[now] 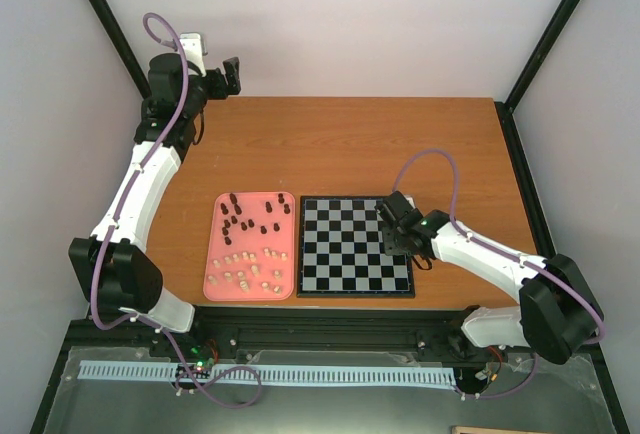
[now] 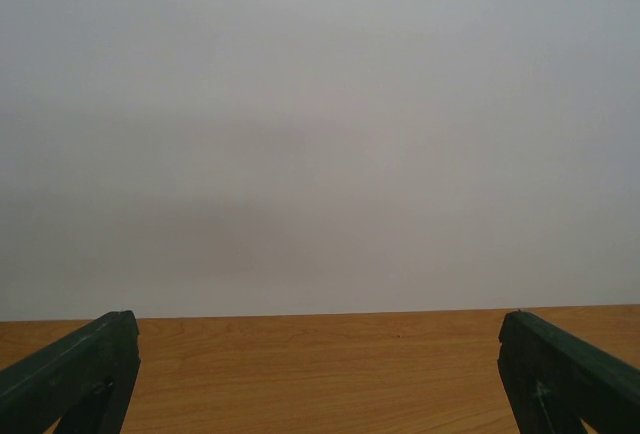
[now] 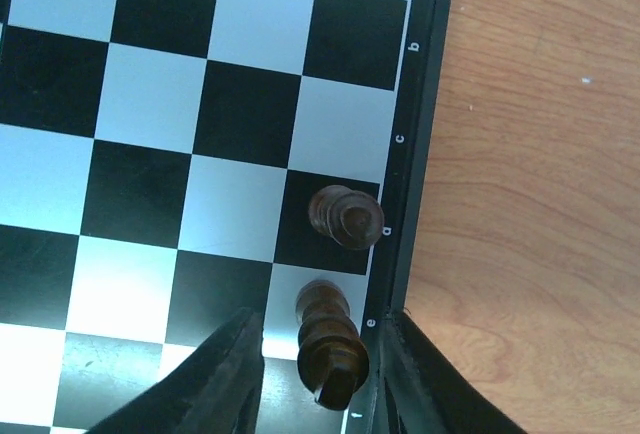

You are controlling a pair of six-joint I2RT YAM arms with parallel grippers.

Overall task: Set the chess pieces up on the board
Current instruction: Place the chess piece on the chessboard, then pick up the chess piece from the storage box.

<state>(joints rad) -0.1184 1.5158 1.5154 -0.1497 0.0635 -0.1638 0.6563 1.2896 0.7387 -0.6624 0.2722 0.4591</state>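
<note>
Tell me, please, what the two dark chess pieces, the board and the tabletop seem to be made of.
Dark chess pieces: brown with glossy highlights, stained wood or plastic; can't tell. Board: smooth, faint sheen, crisp printed checks, likely plastic or laminated card. Tabletop: orange-brown grain, wood or wood-look laminate, satin.

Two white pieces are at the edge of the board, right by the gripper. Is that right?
Not quite: both pieces are dark brown, not white. The right wrist view shows the piece by d at the edge of the board, and the piece by e next to it, between the fingers of the right gripper.
</note>
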